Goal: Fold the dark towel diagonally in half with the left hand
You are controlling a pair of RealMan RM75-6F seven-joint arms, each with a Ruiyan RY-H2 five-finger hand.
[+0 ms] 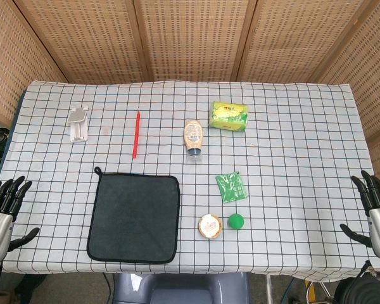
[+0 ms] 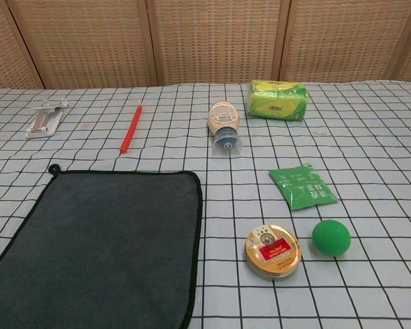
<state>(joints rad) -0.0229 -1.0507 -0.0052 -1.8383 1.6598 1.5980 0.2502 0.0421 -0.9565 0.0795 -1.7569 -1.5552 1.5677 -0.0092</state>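
while flat, dark towel (image 1: 134, 218) looks square, plush.

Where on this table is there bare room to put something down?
Bare cloth lies right of the green sachet and green ball, toward the right hand, and between the white clip and dark towel. The middle, around the bottle and round tin, is crowded.

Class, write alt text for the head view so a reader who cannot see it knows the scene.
A dark towel lies flat and unfolded on a checked tablecloth, with the robot's left hand and right hand open at the table's near corners. Beyond lie a red pen, bottle and small packets.
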